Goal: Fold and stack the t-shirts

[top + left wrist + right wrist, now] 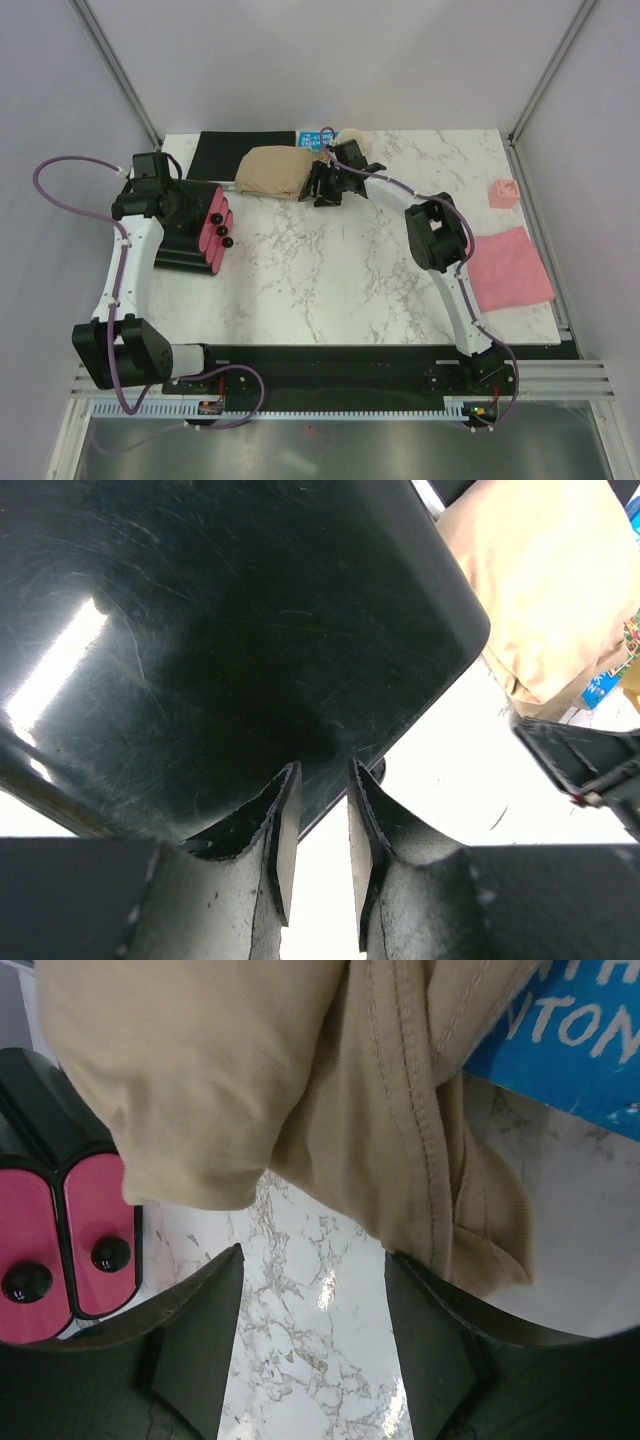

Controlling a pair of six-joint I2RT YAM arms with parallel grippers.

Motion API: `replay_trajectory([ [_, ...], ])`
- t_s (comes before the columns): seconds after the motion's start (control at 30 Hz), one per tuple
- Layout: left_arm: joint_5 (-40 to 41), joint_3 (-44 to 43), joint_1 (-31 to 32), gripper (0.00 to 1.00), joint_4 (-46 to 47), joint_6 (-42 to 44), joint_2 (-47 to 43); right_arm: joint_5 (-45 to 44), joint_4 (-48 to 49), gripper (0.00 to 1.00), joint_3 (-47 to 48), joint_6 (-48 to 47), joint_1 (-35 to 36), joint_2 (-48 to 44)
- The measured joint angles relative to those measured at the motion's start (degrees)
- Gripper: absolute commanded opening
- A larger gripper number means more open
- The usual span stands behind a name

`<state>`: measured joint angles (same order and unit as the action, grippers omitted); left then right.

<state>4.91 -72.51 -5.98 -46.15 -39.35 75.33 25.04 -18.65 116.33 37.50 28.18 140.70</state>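
At the near edge, where my two bases are bolted, a black strip runs along the white marble-patterned table [330, 285]. To the right, the pink t-shirt [508, 268] lies flat by that side's edge, well apart from both my hands. To the left, my left gripper [323, 780] hovers over the black top of the pink-and-black drawer box [200, 230]; its fingers are parted by only a narrow slit, with nothing in it. Farther back, my right gripper [315, 1260] is spread wide and empty, its tips just short of the tan t-shirt [272, 172], which sits bundled near the far edge. A black mat [243, 152] and a blue printed packet [312, 139] lie behind it, and a small pink block [503, 192] lies off to the right. Plain pale walls with metal posts close the room.

The packet's lettering is cut off, and my wrist hides my left fingers from above.
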Motion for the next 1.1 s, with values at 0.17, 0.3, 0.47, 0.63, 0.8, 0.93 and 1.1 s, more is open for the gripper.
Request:
replay_trajectory([
  [0.17, -0.55, 0.35, 0.0, 0.33, 0.57, 0.0, -0.13, 1.22, 1.16, 0.65, 0.07, 2.32, 0.59, 1.66],
  [0.3, -0.59, 0.39, 0.0, 0.33, 0.72, 0.0, -0.13, 2.19, 2.47, 0.64, 0.48, 3.23, 0.7, 1.66],
  [0.47, -0.61, 0.44, 0.02, 0.33, 0.9, 0.0, -0.07, 2.27, 3.91, 0.65, 0.5, 3.76, 0.68, 1.51],
  [0.63, -0.9, 0.44, 0.0, 0.32, 1.38, 0.0, 0.15, 2.58, 4.52, 0.65, 3.21, 5.16, 0.55, 1.97],
  [0.8, -1.01, 0.46, 0.0, 0.32, 1.62, 0.02, 0.26, 3.28, 7.82, 0.65, 6.32, 7.65, 0.52, 2.54],
  [0.93, -1.03, 0.5, 0.0, 0.31, 1.84, 0.02, 0.35, 3.85, 10.54, 0.63, 8.11, 10.43, 0.52, 4.61],
  [1.1, -1.05, 0.59, 0.0, 0.31, 2.19, 0.04, 0.44, 4.46, 10.8, 0.64, 9.44, 11.8, 0.52, 7.67],
])
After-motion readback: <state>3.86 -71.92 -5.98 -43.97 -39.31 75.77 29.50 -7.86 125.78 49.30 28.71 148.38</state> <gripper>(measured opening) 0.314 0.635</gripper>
